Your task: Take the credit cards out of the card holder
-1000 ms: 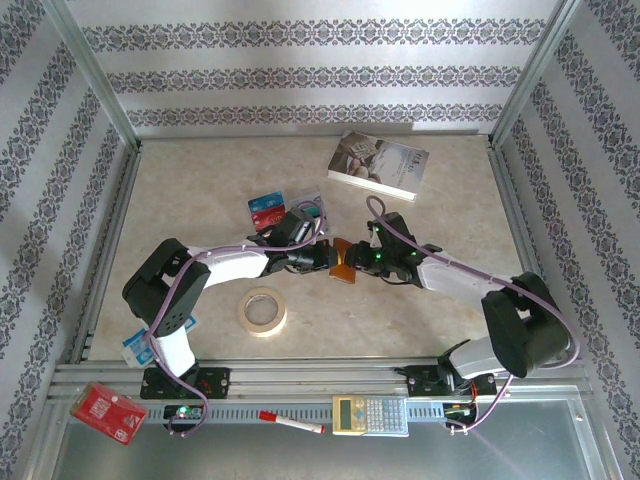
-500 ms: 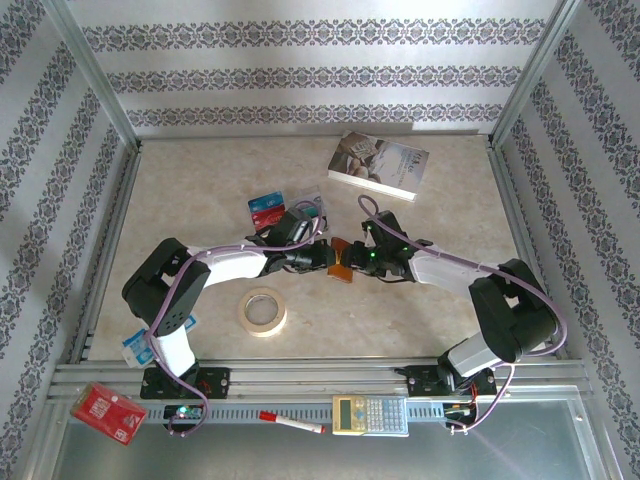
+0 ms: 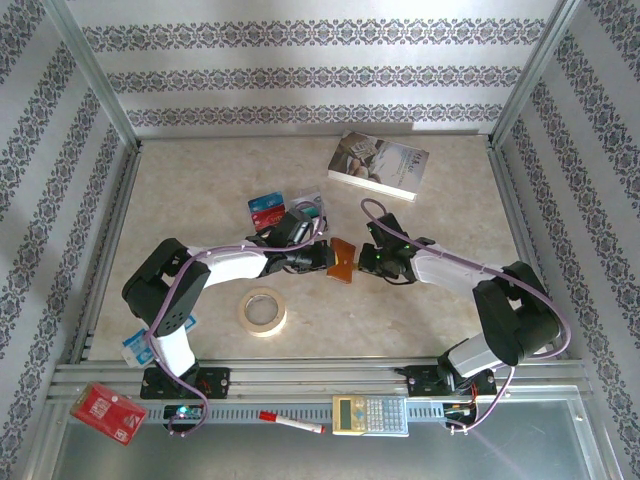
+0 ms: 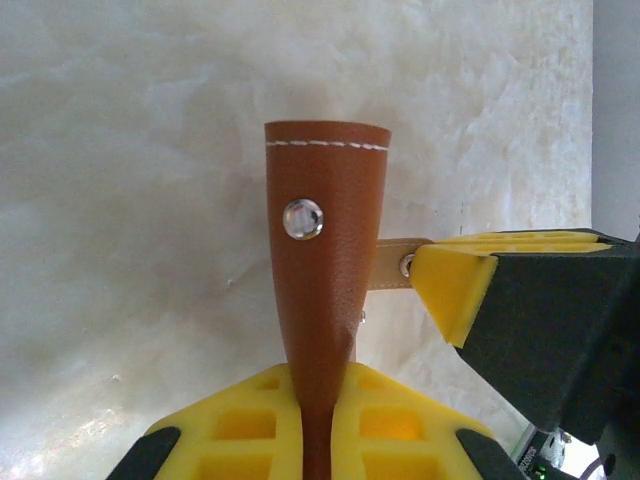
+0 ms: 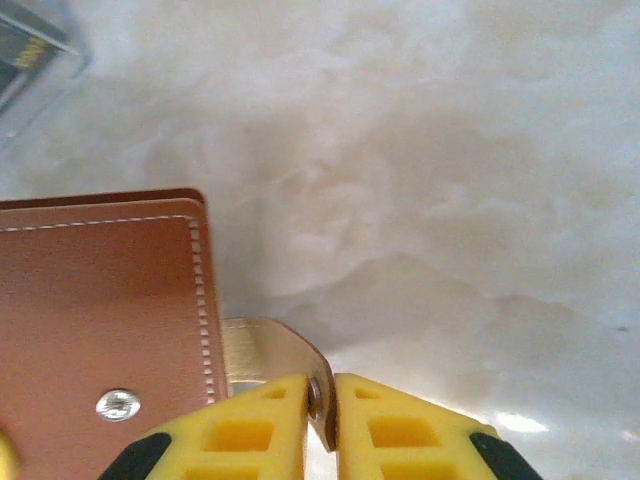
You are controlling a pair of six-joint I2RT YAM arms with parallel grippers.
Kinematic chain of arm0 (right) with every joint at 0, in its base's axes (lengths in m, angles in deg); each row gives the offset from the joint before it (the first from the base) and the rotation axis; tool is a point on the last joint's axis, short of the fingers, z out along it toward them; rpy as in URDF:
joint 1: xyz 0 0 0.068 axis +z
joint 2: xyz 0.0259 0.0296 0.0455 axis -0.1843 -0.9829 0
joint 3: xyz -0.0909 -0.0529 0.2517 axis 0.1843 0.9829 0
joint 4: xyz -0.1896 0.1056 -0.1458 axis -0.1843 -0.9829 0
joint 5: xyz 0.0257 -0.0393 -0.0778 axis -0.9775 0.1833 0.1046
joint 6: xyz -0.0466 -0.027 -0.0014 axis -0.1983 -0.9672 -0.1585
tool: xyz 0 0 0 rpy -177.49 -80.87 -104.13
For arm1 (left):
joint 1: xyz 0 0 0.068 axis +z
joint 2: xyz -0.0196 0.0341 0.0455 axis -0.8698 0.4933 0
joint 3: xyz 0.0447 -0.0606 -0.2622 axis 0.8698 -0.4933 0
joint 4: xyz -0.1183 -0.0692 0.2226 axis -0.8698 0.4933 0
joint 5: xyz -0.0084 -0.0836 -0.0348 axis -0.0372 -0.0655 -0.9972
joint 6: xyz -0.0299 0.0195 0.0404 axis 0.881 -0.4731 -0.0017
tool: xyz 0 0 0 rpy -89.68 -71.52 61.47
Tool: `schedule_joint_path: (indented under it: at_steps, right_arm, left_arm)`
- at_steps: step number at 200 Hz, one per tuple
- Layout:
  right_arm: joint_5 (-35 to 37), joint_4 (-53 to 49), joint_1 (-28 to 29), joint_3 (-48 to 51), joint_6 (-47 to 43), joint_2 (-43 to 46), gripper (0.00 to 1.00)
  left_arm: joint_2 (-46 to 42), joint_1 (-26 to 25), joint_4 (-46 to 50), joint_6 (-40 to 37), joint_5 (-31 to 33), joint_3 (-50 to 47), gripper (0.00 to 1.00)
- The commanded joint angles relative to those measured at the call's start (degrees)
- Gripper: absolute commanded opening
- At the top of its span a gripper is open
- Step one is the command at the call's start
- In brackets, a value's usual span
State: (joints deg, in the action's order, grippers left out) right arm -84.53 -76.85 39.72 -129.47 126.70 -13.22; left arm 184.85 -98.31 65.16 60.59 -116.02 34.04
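The brown leather card holder is held on edge between the two arms at the table's middle. My left gripper is shut on its folded body, with the snap stud facing the camera. My right gripper is closing on the holder's snap tab, which curls out from the holder's side. In the left wrist view a right fingertip sits on the tab. In the top view, the left gripper and right gripper flank the holder. A red and a blue credit card lie behind the left arm.
A pale-covered book lies at the back right. A tape roll sits in front of the left arm. A blue-and-white packet, a red packet, a red pen and a calculator line the near edge.
My right gripper has moved in toward the holder and is closing on the snap tab. The left gripper has kept its grip without moving.
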Motion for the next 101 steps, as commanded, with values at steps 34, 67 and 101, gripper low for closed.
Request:
schedule_joint_path:
  at_steps: [34,67,101]
  right_arm:
    - [-2.41,2.03,-0.12,0.42,-1.17,1.92,0.23]
    - [-4.68,2.22,-0.32,-1.01,-1.11,-1.40,0.24]
    - [-4.64,2.87,-0.23,-1.01,-0.77,-2.84,0.24]
  left_arm:
    - [-0.98,-0.06,1.14,-1.47,0.20,1.24,0.00]
    - [-0.88,-0.01,1.05,-1.44,-0.40,1.41,0.00]
    - [-0.78,-0.01,0.80,-1.31,-0.84,1.28,0.00]
